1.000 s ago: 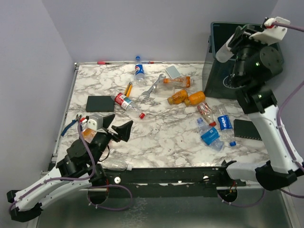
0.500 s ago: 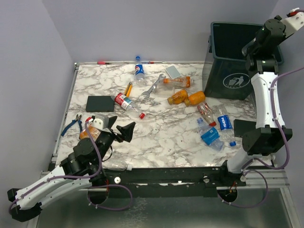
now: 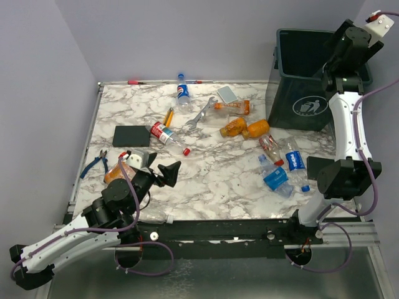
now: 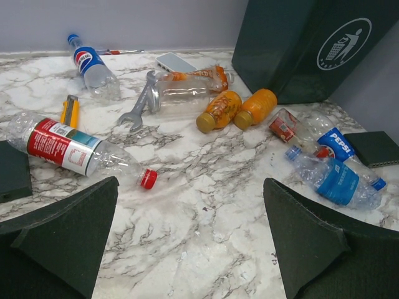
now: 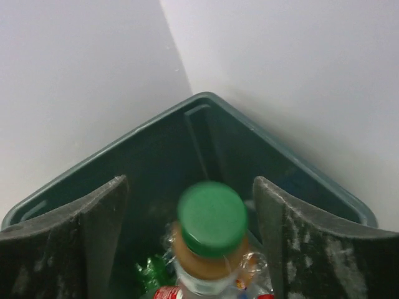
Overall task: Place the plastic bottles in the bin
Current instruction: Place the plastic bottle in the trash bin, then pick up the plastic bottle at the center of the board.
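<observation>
The dark green bin [image 3: 305, 93] stands at the table's far right corner. My right gripper [image 3: 340, 50] hangs over its opening with jaws open. In the right wrist view a clear bottle with a green cap [image 5: 212, 218], blurred, sits between the fingers [image 5: 93, 218] with a gap on each side, over the bin [image 5: 206, 103]; green plastic lies below. Several plastic bottles lie on the marble: a Pepsi one [image 3: 182, 93], a red-labelled one [image 3: 165, 134], two orange ones [image 3: 234, 128], and a blue-labelled cluster [image 3: 274, 177]. My left gripper [image 3: 156, 167] is open and empty, high over the near left.
A silver wrench [image 3: 201, 113] and a yellow-handled tool [image 3: 168, 116] lie among the far bottles. Black pads sit at the left [image 3: 131, 136] and right [image 3: 324, 168]. Blue-handled pliers [image 3: 93, 163] lie by the left edge, and a white device [image 3: 227, 94] lies near the back.
My right arm has moved down over the bin and its jaws have opened off the green-capped bottle. My left gripper has edged slightly right, still open.
</observation>
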Tool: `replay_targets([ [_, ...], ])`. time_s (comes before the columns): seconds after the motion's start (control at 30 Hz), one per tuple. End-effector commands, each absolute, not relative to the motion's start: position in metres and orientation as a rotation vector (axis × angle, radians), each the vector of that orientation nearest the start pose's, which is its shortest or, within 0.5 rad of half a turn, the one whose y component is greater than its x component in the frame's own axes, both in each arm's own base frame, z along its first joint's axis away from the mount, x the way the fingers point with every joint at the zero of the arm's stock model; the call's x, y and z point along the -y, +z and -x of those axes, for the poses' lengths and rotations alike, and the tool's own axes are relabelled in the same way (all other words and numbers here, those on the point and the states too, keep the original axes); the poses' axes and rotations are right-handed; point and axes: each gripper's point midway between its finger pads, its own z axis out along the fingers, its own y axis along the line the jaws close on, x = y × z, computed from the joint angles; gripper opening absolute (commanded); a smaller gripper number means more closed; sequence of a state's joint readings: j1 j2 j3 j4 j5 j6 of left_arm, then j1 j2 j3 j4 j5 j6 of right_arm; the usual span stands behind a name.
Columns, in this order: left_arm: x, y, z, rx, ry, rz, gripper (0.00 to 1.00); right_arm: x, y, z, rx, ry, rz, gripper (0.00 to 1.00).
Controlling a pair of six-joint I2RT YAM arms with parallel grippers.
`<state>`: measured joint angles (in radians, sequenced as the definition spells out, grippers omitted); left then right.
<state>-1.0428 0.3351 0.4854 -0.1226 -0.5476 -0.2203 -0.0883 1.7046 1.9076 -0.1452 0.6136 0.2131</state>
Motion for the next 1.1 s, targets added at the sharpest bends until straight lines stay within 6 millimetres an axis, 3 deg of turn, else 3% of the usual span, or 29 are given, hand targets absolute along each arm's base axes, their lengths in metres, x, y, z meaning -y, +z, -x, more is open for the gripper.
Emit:
replay_targets([
  [0.0,0.162,0.257,-0.188,-1.568,-0.567,-0.25,0.99,0.117,0.468,-0.507,-1.398,-0.22,-0.599,0.86],
  [0.13,0.166,0.255,-0.188,-1.579,-0.571,-0.265,0.99,0.094,0.509,-0.501,-1.316,-0.043,-0.59,0.91],
  [0.2,0.167,0.255,-0.188,-1.582,-0.571,-0.271,0.99,0.071,0.538,-0.491,-1.259,0.081,-0.564,0.96],
  [0.27,0.167,0.253,-0.188,-1.585,-0.567,-0.272,0.99,0.036,0.569,-0.476,-1.2,0.18,-0.498,1.0],
  [0.33,0.167,0.252,-0.189,-1.59,-0.561,-0.272,0.99,-0.014,0.593,-0.45,-1.151,0.27,-0.399,1.0],
  [0.4,0.166,0.252,-0.19,-1.591,-0.555,-0.262,0.99,-0.06,0.598,-0.419,-1.123,0.356,-0.308,1.0],
  [0.47,0.164,0.252,-0.191,-1.592,-0.545,-0.249,0.99,-0.099,0.59,-0.388,-1.118,0.462,-0.235,1.0],
  [0.57,0.161,0.248,-0.193,-1.605,-0.524,-0.232,0.99,-0.145,0.547,-0.351,-1.205,0.602,-0.14,1.0],
  [0.7,0.159,0.243,-0.195,-1.626,-0.503,-0.225,0.99,-0.182,0.454,-0.32,-1.436,0.684,-0.049,1.0],
  [0.83,0.156,0.239,-0.199,-1.645,-0.47,-0.19,0.99,-0.186,0.334,-0.302,-1.764,0.683,-0.086,1.0],
  [0.93,0.138,0.237,-0.207,-1.667,-0.392,-0.068,0.99,-0.181,0.251,-0.282,-1.966,0.67,-0.149,1.0],
  [1.07,0.111,0.213,-0.211,-1.773,-0.258,0.133,0.99,-0.178,0.183,-0.251,-2.093,0.724,-0.188,1.0],
])
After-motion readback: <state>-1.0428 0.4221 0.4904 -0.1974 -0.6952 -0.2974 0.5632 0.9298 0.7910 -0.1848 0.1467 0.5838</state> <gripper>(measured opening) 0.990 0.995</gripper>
